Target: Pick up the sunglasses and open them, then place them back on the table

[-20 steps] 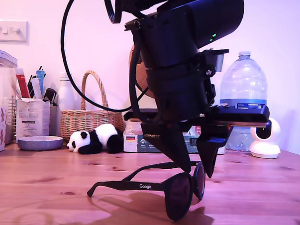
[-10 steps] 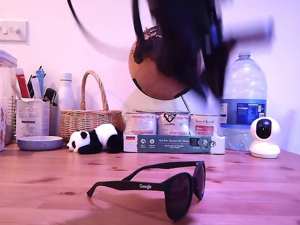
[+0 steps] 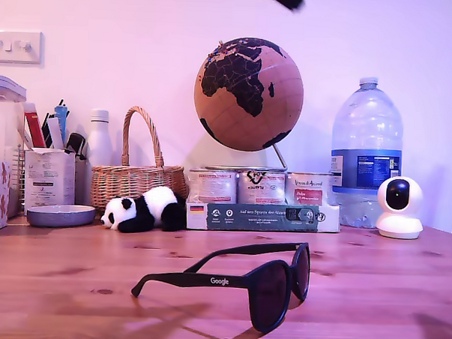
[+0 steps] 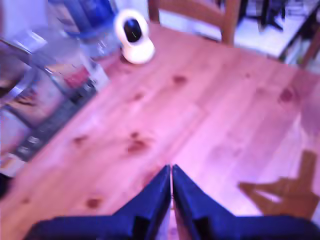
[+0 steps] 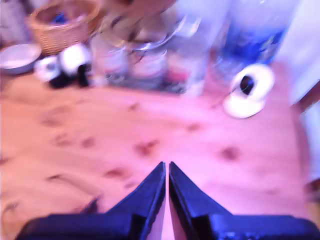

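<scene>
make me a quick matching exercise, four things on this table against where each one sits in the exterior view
Things:
1. sunglasses
2. toy panda
3. globe
4. white camera

Places:
A. beside the water bottle, toward the exterior view's right
B. lying in front of the wicker basket
C. temples open, on the table, nearest the exterior camera
D. rising above the pack of tins

Pairs: 1-C, 2-B, 3-D, 4-A
</scene>
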`<action>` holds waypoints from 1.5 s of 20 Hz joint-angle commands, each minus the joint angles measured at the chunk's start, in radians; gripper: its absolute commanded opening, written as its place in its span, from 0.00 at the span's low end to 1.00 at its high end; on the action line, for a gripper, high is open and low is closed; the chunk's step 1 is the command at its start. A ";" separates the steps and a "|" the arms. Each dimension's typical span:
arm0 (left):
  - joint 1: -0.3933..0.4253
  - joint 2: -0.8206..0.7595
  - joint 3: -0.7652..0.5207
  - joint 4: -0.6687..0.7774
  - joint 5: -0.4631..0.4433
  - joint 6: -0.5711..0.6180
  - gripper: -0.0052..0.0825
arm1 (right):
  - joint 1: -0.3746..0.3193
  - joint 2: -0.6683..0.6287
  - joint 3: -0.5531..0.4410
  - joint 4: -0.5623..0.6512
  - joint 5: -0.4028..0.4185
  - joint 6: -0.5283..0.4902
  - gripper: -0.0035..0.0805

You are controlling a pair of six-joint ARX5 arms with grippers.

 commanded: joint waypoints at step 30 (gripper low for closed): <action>0.818 -0.636 -0.941 0.589 0.367 -0.038 0.04 | -0.454 -0.042 -0.725 0.897 -0.217 -0.059 0.03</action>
